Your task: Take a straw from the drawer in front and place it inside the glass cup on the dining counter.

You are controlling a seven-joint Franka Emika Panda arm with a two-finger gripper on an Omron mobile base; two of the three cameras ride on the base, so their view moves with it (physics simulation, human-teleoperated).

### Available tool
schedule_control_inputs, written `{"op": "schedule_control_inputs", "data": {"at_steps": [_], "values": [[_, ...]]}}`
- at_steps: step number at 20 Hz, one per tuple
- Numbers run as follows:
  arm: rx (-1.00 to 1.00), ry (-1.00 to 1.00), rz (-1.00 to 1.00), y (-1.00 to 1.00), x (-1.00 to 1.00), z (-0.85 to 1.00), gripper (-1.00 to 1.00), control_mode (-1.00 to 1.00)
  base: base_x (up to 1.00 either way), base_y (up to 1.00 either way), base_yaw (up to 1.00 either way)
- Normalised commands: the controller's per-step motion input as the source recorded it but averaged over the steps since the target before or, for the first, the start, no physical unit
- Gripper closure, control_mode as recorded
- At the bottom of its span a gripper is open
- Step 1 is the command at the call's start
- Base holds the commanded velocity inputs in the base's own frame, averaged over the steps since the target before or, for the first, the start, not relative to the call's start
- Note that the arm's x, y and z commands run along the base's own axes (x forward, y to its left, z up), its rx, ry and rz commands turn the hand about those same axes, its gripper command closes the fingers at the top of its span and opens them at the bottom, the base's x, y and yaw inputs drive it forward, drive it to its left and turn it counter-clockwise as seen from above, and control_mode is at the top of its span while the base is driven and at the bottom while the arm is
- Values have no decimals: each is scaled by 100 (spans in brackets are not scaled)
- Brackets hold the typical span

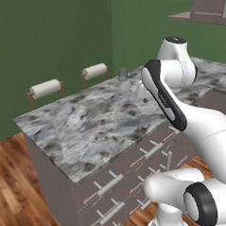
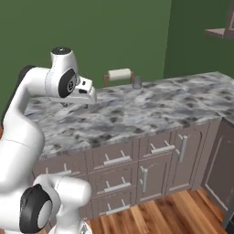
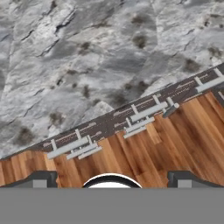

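The claw (image 3: 111, 180) hangs wide and empty high above the marbled counter (image 2: 137, 109), looking down over its edge at the shut drawer (image 2: 112, 157) below, likely to line up on its handle, while the glass cup (image 2: 136, 82) waits at the far edge.

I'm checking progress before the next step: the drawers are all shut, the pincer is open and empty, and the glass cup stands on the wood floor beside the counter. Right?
Not quite. The glass cup stands on the dining counter, near its far edge, as the right base view shows. The rest holds: the drawers look shut and the pincer is open and empty.
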Motion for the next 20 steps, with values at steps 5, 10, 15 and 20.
{"op": "schedule_control_inputs", "data": {"at_steps": [5, 10, 15, 20], "values": [[0, 0, 0, 0, 0, 0, -100, 100, 4, 45, -19], [0, 0, 0, 0, 0, 0, -100, 100, 16, 42, -10], [11, 0, -6, -2, 0, -33, -100, -100, 0, 13, -1], [39, -2, -22, -56, -17, -97, -100, -100, 0, 0, 0]]}}
